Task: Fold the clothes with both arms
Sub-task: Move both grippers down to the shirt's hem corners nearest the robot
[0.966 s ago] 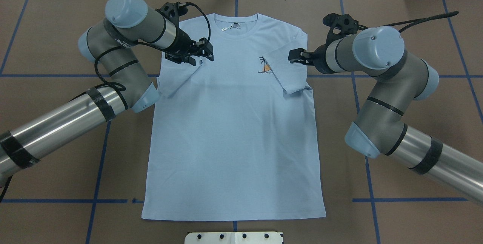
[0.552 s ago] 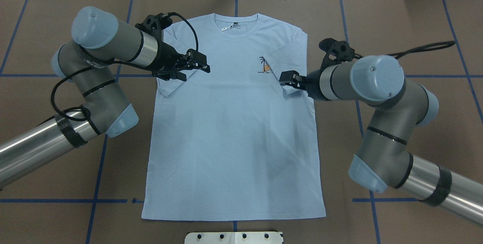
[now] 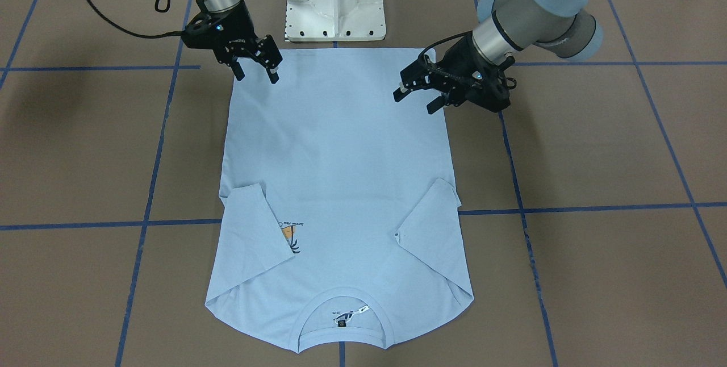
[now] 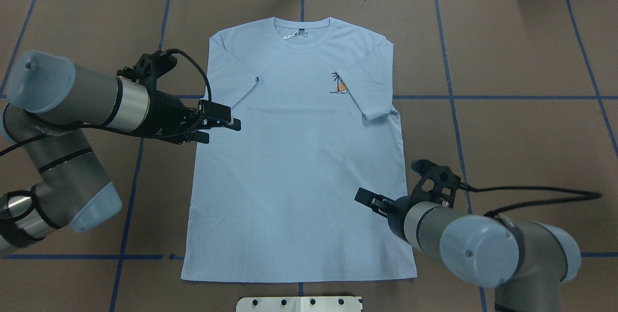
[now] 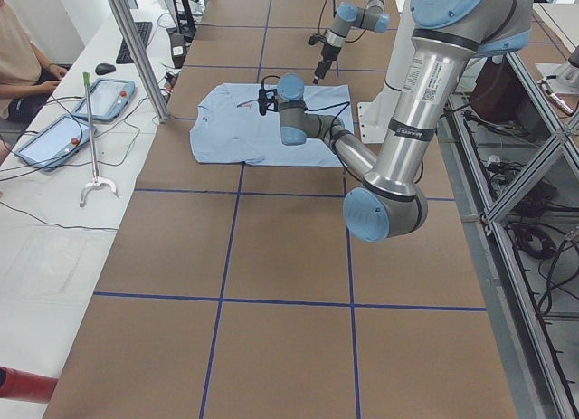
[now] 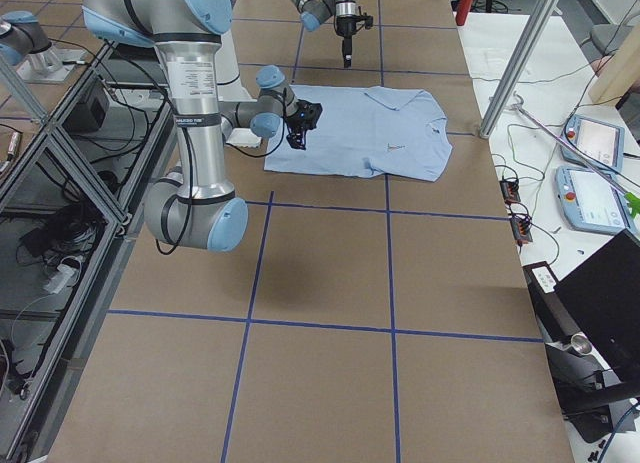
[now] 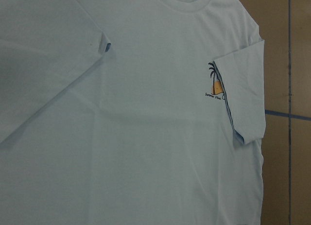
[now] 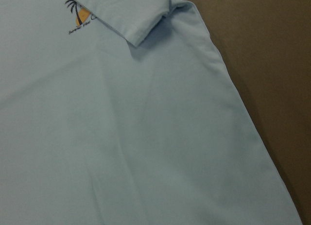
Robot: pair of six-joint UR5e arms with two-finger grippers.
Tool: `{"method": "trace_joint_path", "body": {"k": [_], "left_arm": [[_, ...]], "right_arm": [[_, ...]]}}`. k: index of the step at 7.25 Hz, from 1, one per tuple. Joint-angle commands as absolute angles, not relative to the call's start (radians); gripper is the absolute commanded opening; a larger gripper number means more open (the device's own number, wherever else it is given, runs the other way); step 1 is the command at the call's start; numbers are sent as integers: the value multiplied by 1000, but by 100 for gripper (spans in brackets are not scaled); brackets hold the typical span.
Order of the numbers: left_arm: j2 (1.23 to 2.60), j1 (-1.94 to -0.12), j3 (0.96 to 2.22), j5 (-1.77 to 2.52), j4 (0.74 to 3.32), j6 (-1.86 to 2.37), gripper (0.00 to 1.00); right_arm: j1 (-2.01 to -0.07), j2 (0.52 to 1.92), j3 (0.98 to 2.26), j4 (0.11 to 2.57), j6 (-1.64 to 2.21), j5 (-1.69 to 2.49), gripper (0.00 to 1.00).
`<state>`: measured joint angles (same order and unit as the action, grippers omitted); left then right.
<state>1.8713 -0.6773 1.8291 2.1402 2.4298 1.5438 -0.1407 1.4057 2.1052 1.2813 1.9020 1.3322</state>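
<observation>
The light blue T-shirt [image 4: 299, 167] lies flat on the table, collar [image 4: 301, 32] away from the robot, both short sleeves folded in over the chest. The right sleeve partly covers the palm print [image 4: 339, 85]. My left gripper [image 4: 222, 131] hovers open over the shirt's left edge at mid height, nothing between its fingers; in the front-facing view this left gripper [image 3: 414, 103] is on the right. My right gripper [image 4: 369, 201] hangs open and empty above the lower right part of the shirt, near the hem [image 3: 257, 76]. Both wrist views show shirt fabric [image 7: 146, 137] [image 8: 121, 137] and some of the table beside it.
The robot's white pedestal base [image 3: 335, 3] stands just behind the hem. Blue tape lines [image 4: 507, 97] cross the brown table cover. In the left side view a seated person [image 5: 23, 66], tablets and a metal post [image 5: 136, 48] are beyond the table's far edge.
Both grippers have left the folded sleeves and moved toward the robot: the left one to the shirt's left edge, the right one down to the lower right. The shirt has not moved.
</observation>
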Motion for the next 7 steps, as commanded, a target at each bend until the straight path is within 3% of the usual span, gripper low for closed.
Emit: {"method": "trace_joint_path", "body": {"k": [1,6,7], "left_arm": [[1790,-629,1914,2097,2430,1604,100],[1761,-583,1942,2094,2430,1608,100],[1761,-583,1942,2092,2430,1608,100]], "right_arm": [[39,1437,2120,1345,2038,1185,99],[100,1566,2135,1373,2075,1164,96],[110,1568,2135,1374,2109,1166,91]]}}
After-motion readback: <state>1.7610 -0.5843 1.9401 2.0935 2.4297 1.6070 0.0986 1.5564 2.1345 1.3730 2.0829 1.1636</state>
